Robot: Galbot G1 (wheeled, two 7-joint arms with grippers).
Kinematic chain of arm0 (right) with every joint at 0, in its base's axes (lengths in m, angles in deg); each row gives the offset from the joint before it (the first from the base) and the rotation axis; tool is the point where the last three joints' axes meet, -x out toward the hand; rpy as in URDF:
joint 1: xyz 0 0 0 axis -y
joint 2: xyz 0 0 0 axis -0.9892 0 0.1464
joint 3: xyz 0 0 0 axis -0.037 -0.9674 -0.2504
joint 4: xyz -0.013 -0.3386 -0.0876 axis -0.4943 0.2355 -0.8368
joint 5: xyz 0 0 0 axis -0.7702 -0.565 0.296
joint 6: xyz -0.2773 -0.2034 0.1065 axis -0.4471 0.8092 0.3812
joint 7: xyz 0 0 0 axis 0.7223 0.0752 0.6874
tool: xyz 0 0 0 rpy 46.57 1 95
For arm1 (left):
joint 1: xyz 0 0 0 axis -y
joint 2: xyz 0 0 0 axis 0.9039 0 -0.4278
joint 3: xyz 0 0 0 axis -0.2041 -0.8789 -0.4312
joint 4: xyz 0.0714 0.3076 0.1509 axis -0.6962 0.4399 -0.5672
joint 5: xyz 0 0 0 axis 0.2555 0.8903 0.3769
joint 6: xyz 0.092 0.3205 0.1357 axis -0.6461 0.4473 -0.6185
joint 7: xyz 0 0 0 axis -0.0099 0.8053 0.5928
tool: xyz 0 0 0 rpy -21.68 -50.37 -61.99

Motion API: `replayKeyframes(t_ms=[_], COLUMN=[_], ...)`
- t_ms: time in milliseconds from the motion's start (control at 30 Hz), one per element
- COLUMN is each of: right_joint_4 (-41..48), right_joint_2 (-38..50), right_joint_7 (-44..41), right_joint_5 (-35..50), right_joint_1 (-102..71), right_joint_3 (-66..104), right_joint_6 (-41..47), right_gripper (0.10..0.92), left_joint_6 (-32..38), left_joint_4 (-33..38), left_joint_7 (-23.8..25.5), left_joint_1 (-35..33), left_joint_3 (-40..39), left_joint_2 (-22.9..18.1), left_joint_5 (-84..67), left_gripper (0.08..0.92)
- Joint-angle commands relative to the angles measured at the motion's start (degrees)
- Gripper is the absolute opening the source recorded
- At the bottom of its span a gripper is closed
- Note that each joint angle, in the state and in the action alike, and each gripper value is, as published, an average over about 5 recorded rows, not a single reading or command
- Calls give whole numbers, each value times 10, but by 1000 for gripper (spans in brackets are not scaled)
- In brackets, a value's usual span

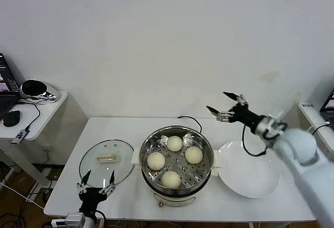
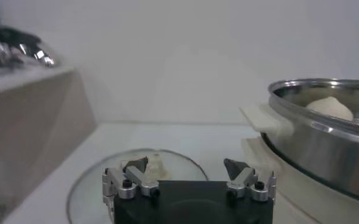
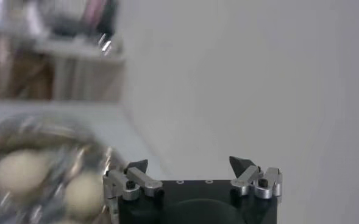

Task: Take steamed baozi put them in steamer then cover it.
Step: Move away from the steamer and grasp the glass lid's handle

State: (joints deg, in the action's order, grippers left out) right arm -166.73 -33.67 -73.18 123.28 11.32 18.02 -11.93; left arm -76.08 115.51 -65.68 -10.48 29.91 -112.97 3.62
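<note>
I'm working over a white table point(image 1: 130, 207) set against a bare white wall point(image 1: 167, 40), with a side desk point(image 1: 31, 114) off to the left carrying a shiny helmet-like object point(image 1: 33, 89) and a mouse point(image 1: 11, 117).

My left gripper point(image 1: 97, 180) hangs at the table's near edge, fingers spread and empty. The lid point(image 1: 107, 161) lies flat on the table just ahead of it, handle up, and the steamer point(image 1: 177, 164) stands to that gripper's right, uncovered.

All four buns point(image 1: 174, 143) sit on the perforated tray inside.

My right gripper point(image 1: 224, 104) is raised behind the steamer's far right side, fingers spread, holding nothing; below and behind it the white plate point(image 1: 249, 169) lies bare on the table.

The left wrist view adds the steamer's cream side handle point(image 2: 266, 118) and one bun top point(image 2: 330, 108) peeking over the rim, with the lid point(image 2: 142, 173) directly beyond the fingertips. The right wrist view is blurred; I make out buns point(image 3: 17, 171) off to one side and mostly wall ahead.
</note>
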Motion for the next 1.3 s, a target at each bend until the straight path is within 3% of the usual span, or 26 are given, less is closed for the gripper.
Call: replayKeyframes(t_ms=[33, 200, 333, 500, 567, 700, 867, 1300], right_joint_4=[-39, -30, -41, -64, -67, -69, -70, -70], right_joint_2=[-259, -273, -272, -276, -283, -301, -314, -321], right_joint_7=[97, 103, 101, 102, 101, 101, 101, 101], right_joint_5=[3, -5, -13, -24, -33, -49, -66, -75], right_joint_1=[-363, -365, -373, -385, -387, -387, -388, -386], right_joint_3=[291, 292, 294, 289, 284, 272, 262, 261], right_joint_6=[-94, -102, -105, -100, -101, -107, -116, -118], right_gripper=[823, 823, 823, 823, 823, 823, 823, 823], left_joint_6=[75, 105, 103, 46, 23, -19, -10, -57], left_joint_4=[-49, -125, -236, -332, -350, -362, -379, -401], left_joint_7=[-26, -62, -104, -214, -228, -190, -127, -94], left_joint_1=[30, 76, 133, 186, 201, 226, 262, 304], left_joint_3=[14, -2, -32, -101, -126, -152, -142, -155], left_joint_2=[36, 69, 106, 174, 192, 212, 211, 184], left_joint_5=[185, 435, 671, 730, 730, 734, 744, 711], left_gripper=[823, 823, 823, 823, 823, 823, 823, 823])
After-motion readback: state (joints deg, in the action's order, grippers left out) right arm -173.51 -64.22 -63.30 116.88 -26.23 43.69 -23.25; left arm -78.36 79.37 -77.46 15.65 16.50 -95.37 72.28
